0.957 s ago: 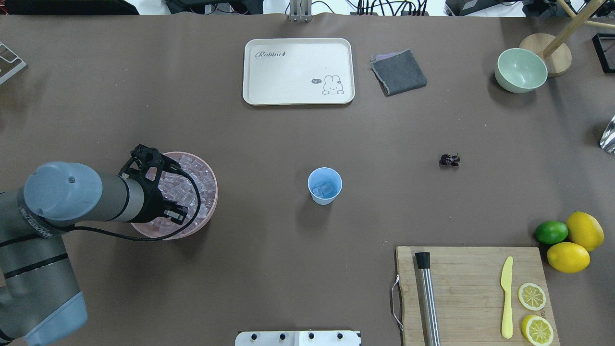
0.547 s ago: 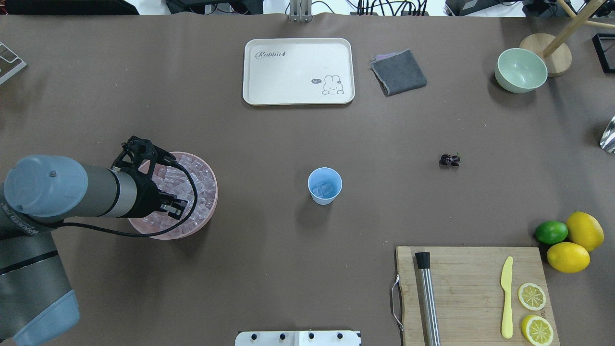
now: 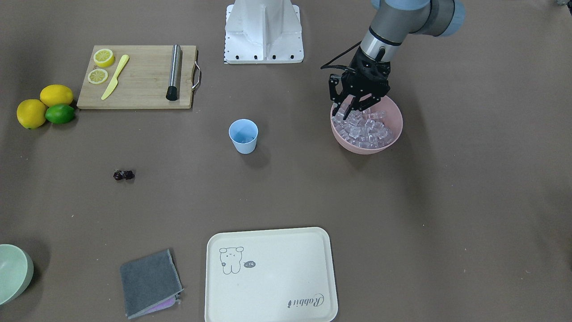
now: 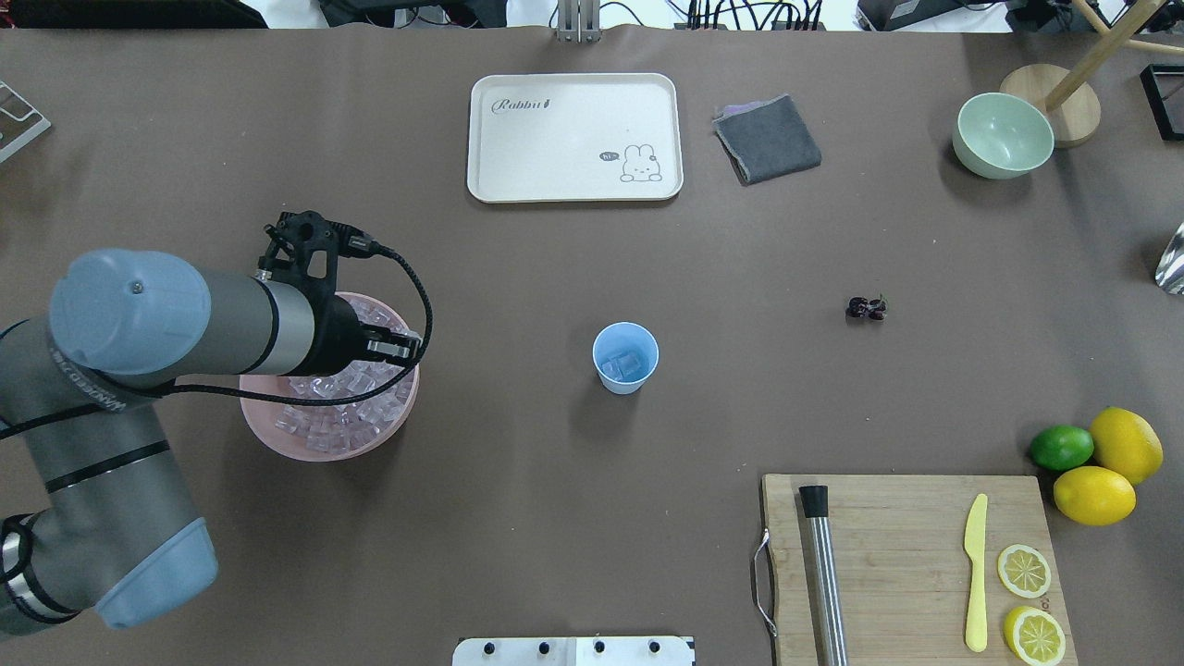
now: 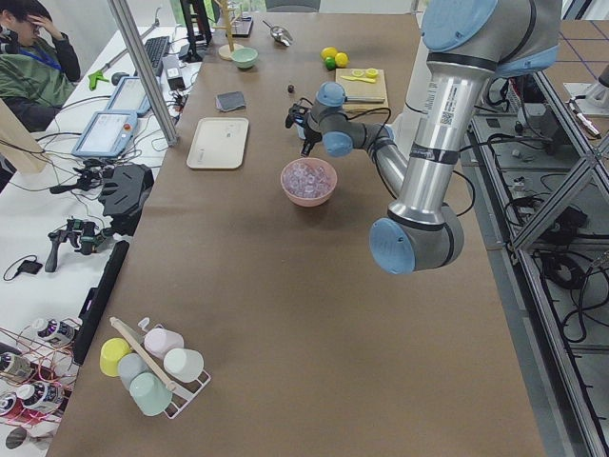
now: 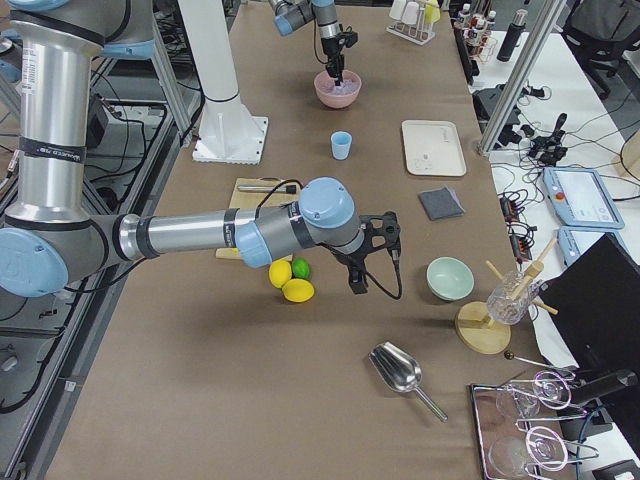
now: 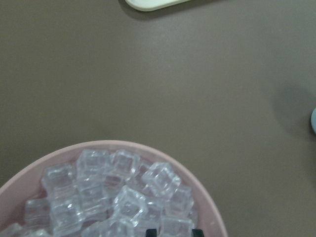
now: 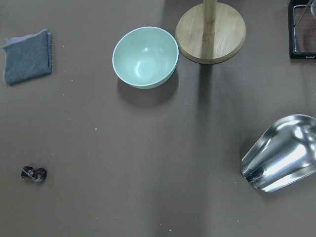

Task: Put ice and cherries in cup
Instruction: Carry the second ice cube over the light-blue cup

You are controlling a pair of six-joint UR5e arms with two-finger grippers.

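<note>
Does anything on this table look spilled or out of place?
Nothing is spilled: the ice sits in the pink bowl and the cup. The cherries, lemons, lime and metal scoop lie loose on the bare table, away from any dish.

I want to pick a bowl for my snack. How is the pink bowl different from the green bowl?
The pink bowl is pink; the green bowl is pale green. The pink bowl is heaped with ice; the green bowl is empty. The left gripper hangs over the pink bowl, while nothing hangs over the green bowl. Both are round, upright and stand on the brown table.
</note>
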